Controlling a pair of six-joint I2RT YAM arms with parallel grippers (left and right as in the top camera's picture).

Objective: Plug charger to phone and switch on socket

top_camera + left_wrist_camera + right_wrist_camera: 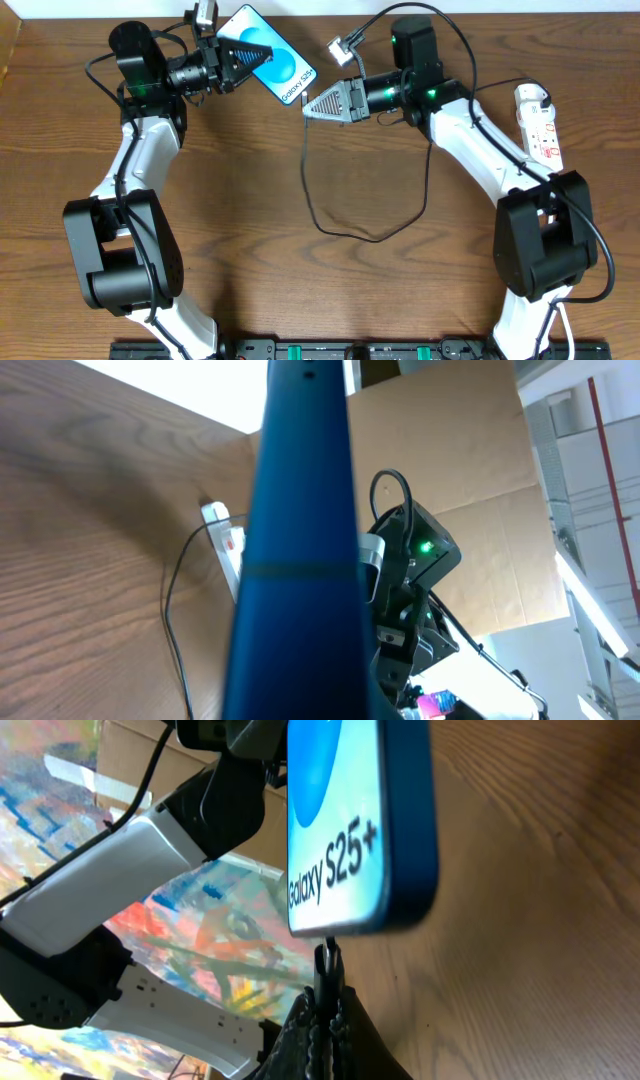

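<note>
My left gripper (258,55) is shut on the phone (288,73) and holds it tilted above the table at the back. The blue screen reads "Galaxy S25+". In the left wrist view the phone (300,540) shows edge-on as a dark blue band. My right gripper (310,106) is shut on the plug end of the black charger cable (370,235). In the right wrist view the plug tip (327,955) sticks out of the shut fingers (325,1020) and meets the phone's bottom edge (360,920). The white piece at the back is my right wrist camera. The white socket strip (540,125) lies at the far right.
The cable hangs from my right gripper in a loop over the middle of the wooden table (250,220). The socket strip also shows in the left wrist view (226,542), behind the right arm (410,560). A black rail (330,350) runs along the front edge.
</note>
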